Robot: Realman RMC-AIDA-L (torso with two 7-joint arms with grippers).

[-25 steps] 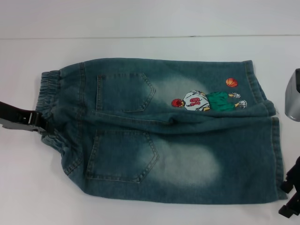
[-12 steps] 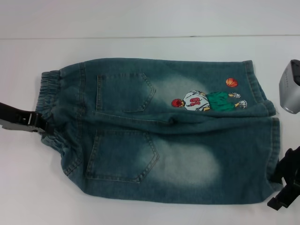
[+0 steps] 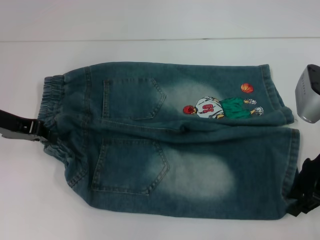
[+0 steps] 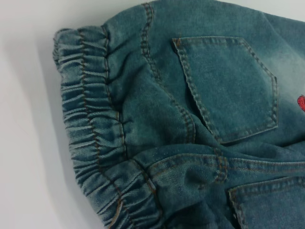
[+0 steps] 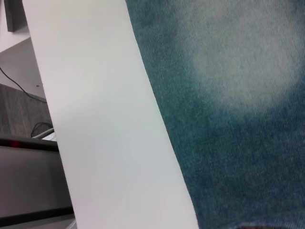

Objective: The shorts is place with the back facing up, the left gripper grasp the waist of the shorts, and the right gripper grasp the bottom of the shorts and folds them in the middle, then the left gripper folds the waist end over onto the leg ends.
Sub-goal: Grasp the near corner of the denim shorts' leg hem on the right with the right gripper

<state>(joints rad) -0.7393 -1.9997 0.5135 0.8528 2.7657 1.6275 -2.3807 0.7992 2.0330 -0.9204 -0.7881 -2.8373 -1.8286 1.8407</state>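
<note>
**Right gripper closing in on the leg hem; left already at the waist**

You have the shorts lying flat, back side up, across the middle of the white table, with the waist toward the table's left edge and the leg ends toward its right edge. Both back pockets and the cartoon figure face up, so the layout matches what the fold needs.

The left gripper sits at the waist, its tip against the gathered band about midway along it. Its fingers are clamped on the elastic; the left wrist view shows only the ruffled band and a pocket.

What has changed over the last second is on the other side: the right gripper has moved in from the table's near right corner and now sits against the bottom at the near leg's hem, where earlier it stood clear of the cloth. You cannot tell if its fingers have taken hold.

Judging by this, the left grasp is set, the right one is nearly set, and the lengthwise fold has not begun. Confirm the hem is pinched before you lift.
</note>
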